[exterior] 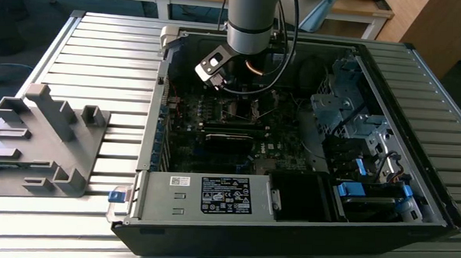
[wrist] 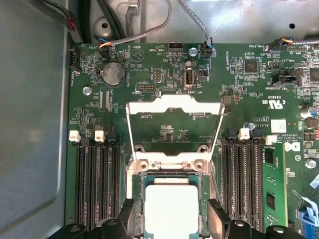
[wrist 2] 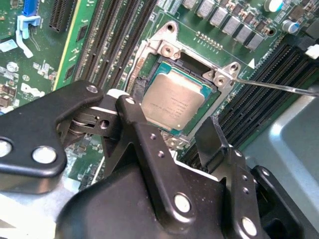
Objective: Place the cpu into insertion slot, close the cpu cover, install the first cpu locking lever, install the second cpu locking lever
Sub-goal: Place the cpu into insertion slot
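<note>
The cpu, a flat silver-grey square, lies in the insertion slot on the green motherboard, and in the first wrist view the cpu is seen from above. My gripper is open, with one black finger on each side of the socket, clear of the chip. In the second wrist view the gripper straddles it the same way. The cpu cover is swung open, away from the socket. A thin metal lever sticks out beside the socket. In the exterior view the arm hangs over the socket area.
The open computer case holds a labelled silver power-supply box at its near edge and drive cages at the exterior view's right. A grey fixture stands on the slatted table. Black memory slots flank the socket, and cables run above the board.
</note>
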`<action>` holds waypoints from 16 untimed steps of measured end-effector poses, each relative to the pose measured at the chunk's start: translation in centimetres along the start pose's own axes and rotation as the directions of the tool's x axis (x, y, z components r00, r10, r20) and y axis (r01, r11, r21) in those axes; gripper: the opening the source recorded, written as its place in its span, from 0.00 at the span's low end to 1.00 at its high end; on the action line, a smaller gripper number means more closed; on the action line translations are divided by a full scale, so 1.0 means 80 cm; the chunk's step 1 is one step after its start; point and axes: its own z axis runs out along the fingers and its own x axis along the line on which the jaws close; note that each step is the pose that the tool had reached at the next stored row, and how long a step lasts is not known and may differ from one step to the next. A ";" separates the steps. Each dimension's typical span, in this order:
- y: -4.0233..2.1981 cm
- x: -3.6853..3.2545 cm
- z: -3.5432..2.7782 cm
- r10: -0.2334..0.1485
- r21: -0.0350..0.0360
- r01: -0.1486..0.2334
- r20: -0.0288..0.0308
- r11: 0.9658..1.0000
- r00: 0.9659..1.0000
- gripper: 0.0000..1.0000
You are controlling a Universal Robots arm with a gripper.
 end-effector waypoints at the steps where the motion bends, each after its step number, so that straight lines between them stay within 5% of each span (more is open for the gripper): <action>1: 0.0000 0.0000 -0.0003 0.000 0.000 0.000 0.000 1.000 1.000 0.67; 5: 0.0000 -0.0001 -0.0009 0.000 0.000 0.000 0.000 1.000 1.000 0.66; 16: 0.0001 0.0000 -0.0026 0.000 0.000 0.000 0.000 1.000 1.000 0.24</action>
